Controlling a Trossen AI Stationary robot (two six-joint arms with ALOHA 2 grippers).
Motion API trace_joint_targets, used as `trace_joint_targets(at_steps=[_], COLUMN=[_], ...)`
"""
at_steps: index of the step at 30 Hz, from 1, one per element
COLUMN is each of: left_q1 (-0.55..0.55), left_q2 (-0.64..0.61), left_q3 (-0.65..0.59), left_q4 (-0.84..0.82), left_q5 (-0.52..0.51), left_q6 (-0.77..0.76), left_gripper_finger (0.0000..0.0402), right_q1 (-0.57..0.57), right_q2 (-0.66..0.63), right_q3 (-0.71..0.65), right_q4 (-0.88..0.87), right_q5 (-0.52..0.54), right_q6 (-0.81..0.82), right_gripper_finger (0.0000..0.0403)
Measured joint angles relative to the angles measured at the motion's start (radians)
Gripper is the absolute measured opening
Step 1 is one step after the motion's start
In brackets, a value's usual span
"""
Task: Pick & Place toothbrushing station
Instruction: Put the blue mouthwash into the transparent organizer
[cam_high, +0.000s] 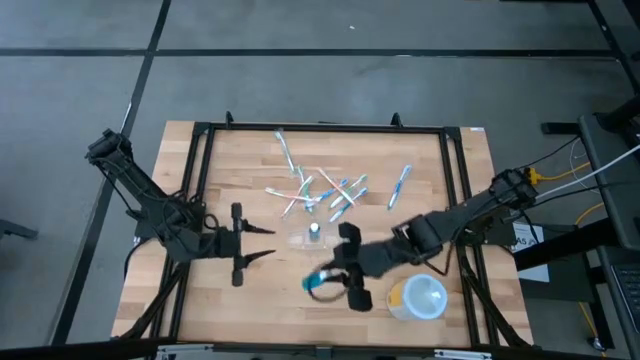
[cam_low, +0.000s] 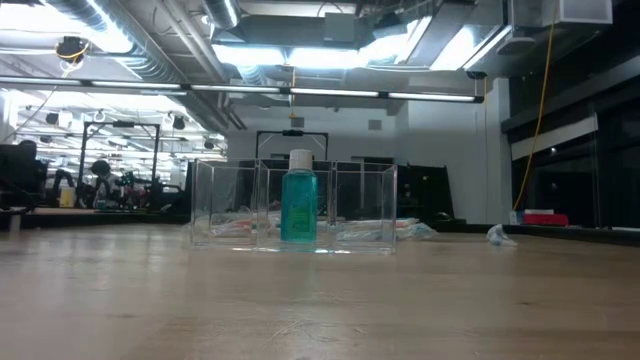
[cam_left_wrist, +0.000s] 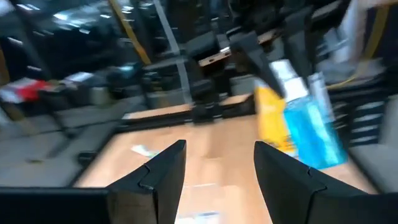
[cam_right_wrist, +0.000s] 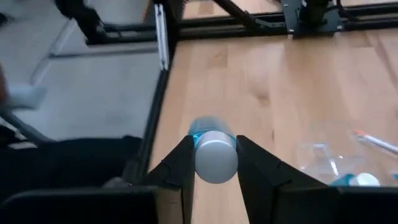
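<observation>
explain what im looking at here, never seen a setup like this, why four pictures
This is a robot with two dark arms working at a wooden table, filmed by four cameras at once: one overhead, one level with the tabletop, and one on each wrist.

On the table lie scattered toothbrushes, a clear plastic holder with a small blue-green bottle standing in it, and a round white container.

The right claw is shut on another blue bottle with a white cap, seen end-on between its fingers. The left claw is open and empty, waiting on the table's left side.
</observation>
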Motion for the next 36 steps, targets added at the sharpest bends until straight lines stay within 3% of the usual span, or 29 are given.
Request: trace_joint_targets(at_steps=[3, 7, 14, 20, 24, 31, 36], left_q1=[0.0, 0.009, 0.017, 0.014, -0.008, -0.045, -0.055], left_q2=[-0.002, -0.002, 0.03, 0.122, 0.21, 0.366, 0.451], left_q3=[0.0, 0.0, 0.0, 0.0, 0.0, 0.0, 0.0], left_q4=[-0.031, -0.077, -0.267, -0.353, -0.322, -0.29, -0.316], left_q5=[0.09, 0.107, 0.174, 0.268, 0.224, 0.076, 0.051], left_q6=[-0.045, -0.145, -0.531, -0.675, -0.697, -0.702, -0.756], left_gripper_finger=[0.0184, 0.0184, 0.0184, 0.0184, 0.0184, 0.0184, 0.0184], right_q1=[0.042, 0.088, 0.136, 0.131, 0.103, -0.007, -0.124], right_q2=[0.035, 0.088, 0.143, 0.145, 0.145, 0.144, 0.119], right_q3=[0.0, -0.001, -0.001, -0.001, -0.001, -0.001, -0.001], right_q4=[-0.046, -0.062, -0.051, -0.048, -0.055, -0.087, -0.12], right_q5=[0.077, 0.142, 0.266, 0.221, 0.19, 0.25, 0.121], right_q6=[-0.011, -0.091, -0.232, -0.239, -0.23, -0.006, 0.162], right_gripper_finger=[0.0093, 0.0093, 0.0095, 0.0099, 0.0099, 0.0097, 0.0097])
